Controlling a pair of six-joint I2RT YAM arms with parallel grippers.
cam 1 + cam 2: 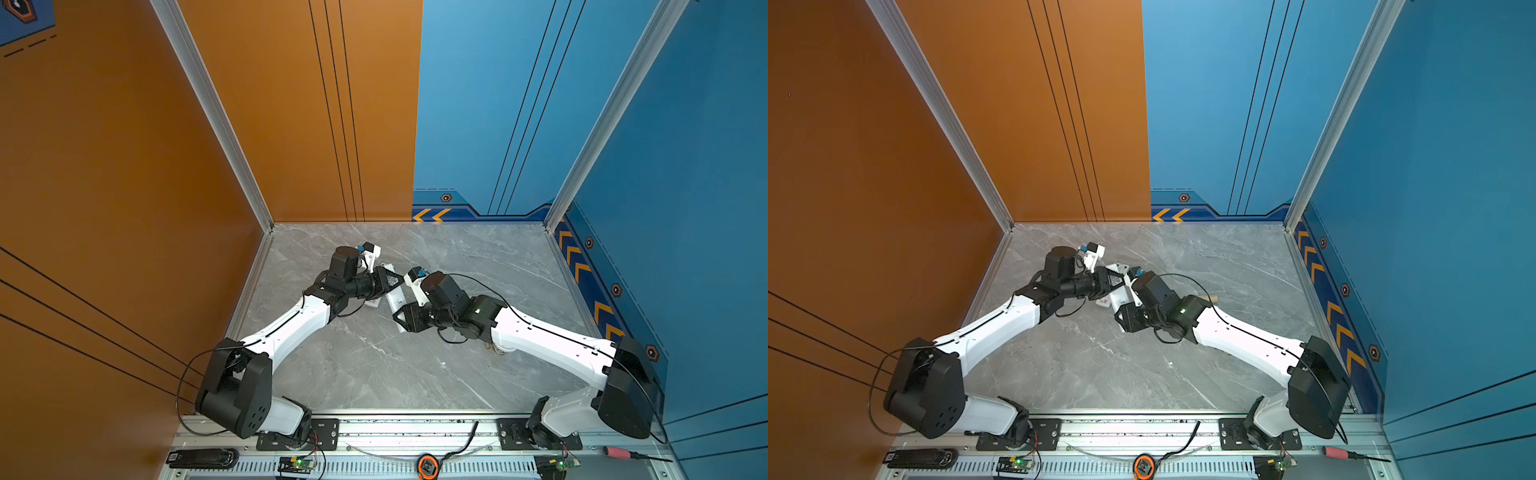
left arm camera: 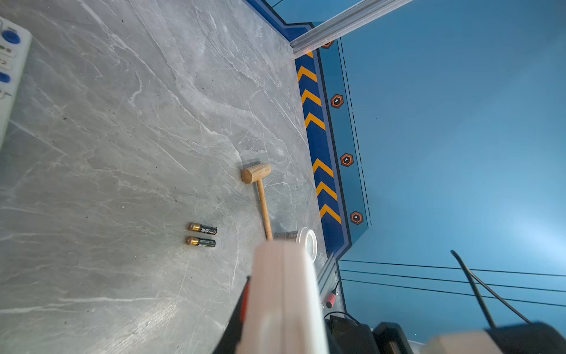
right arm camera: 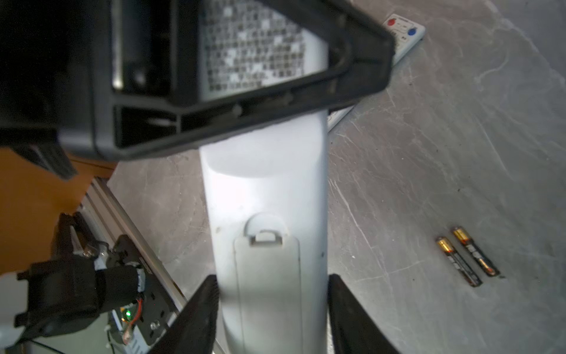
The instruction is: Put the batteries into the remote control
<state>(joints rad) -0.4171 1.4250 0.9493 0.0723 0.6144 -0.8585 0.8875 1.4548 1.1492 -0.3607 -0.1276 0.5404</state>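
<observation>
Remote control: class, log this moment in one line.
left end effector: shut on remote; right end effector: straddling remote; battery cover: closed; batteries: two on table

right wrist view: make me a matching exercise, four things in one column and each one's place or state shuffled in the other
Things
1 cover
2 batteries
3 left gripper
4 second remote

Places or states
a side by side on the table
b buttons up on the table
c closed, on the back of the remote
d clamped on the remote

Pairs: 1-c, 2-a, 3-d, 4-b
</observation>
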